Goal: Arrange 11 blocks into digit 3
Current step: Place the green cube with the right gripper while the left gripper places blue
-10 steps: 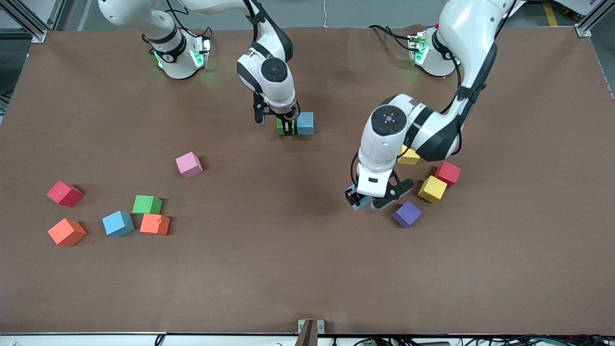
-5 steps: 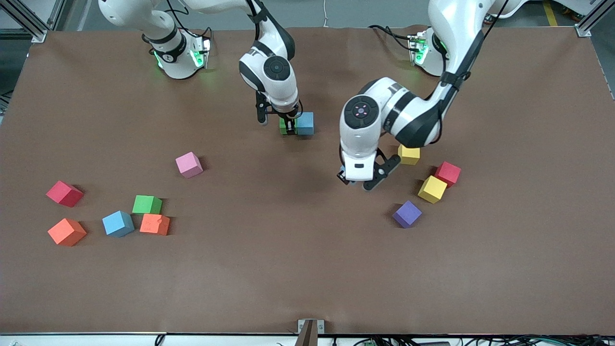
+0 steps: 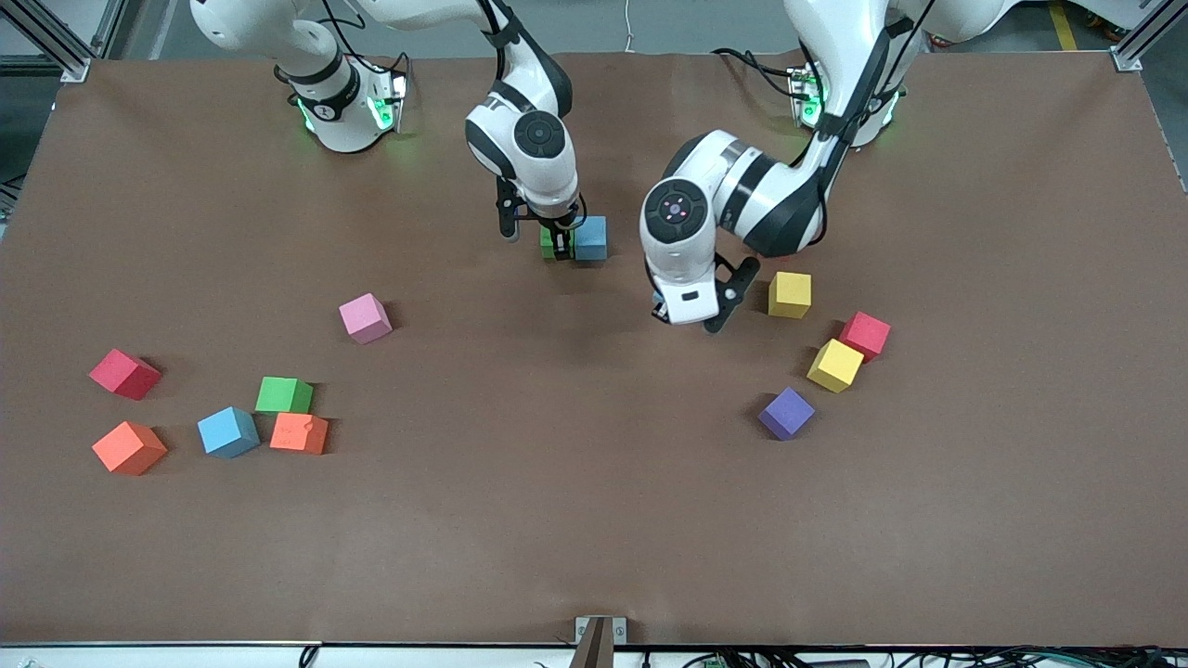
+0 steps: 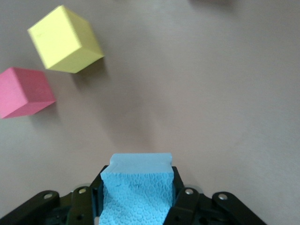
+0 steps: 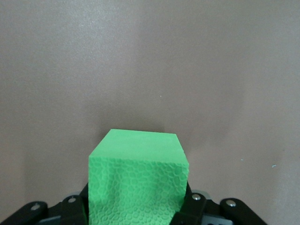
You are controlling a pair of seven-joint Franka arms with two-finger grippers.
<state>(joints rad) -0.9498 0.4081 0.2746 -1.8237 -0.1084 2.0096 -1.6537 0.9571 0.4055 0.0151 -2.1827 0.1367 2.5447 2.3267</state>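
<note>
**Cubes, fourteen in all on your count:**
- Blue, three.
  - The held blue cube (image 4: 137, 185) is clamped in the left claw (image 3: 661, 308), up in the air over bare worktop beside a yellow cube (image 3: 789, 294).
  - The placed blue cube (image 3: 590, 237) sits touching a green cube (image 3: 546, 244).
  - The loose blue cube (image 3: 227, 431) lies toward the right arm's end.
- Green, two.
  - The green cube beside the placed blue one sits within the right claw (image 3: 555, 245). You cannot tell whether that claw grips it or has let go.
  - The second green cube (image 3: 284, 395) lies just beside an orange cube (image 3: 298, 432).
- Yellow, two. One is noted above. The second yellow cube (image 3: 834, 365) touches a red cube (image 3: 865, 334).
- Red, three. One is noted above. The second red cube (image 3: 123, 374) lies toward the right arm's end.
- Orange, two. One is noted above. The corner orange cube (image 3: 129, 447) is nearer the front camera than the second red cube.
- Pink cube (image 3: 365, 317), one, standing alone.
- Purple cube (image 3: 786, 413), one, nearer the front camera than the second yellow cube.

**Digit 3:** you have only the green and placed blue pair side by side, farther from the front camera than every other cube on the worktop.

**Surface:** the worktop (image 3: 594, 538) has a matte brown covering, slightly rippled at the edge by the arm bases.

**Room:** there are aluminium frame posts (image 3: 70, 56) at the corners by the bases, and grey floor past the edge.
</note>
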